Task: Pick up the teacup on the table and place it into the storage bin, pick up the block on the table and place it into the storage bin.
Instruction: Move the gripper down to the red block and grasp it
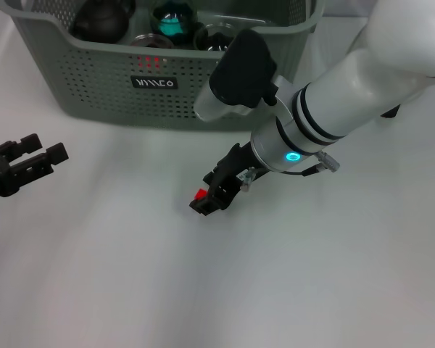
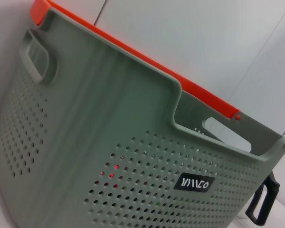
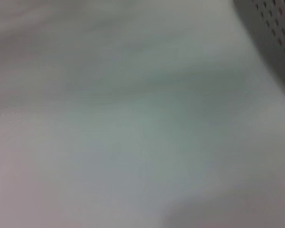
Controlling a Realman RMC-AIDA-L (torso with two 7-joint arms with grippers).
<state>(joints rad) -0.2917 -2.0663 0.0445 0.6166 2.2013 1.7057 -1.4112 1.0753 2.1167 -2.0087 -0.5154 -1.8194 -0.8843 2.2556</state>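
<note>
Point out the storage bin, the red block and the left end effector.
storage bin (image 1: 94,80): head view, perforated front wall.
red block (image 1: 200,195): head view, visible red face at the right end effector's tip.
left end effector (image 1: 49,148): head view, between the fingertips.

The storage bin (image 1: 94,80) is showing grey-green walls patterned with rows of small round holes, and a black label (image 1: 154,83) with white lettering. In the left wrist view an orange strip (image 2: 133,52) is running behind its rim. Just in front of the bin, the black right claw (image 1: 206,199) is showing a small red block (image 1: 201,195) on the white desk (image 1: 130,275). The left claw (image 1: 40,156) is black.
</note>
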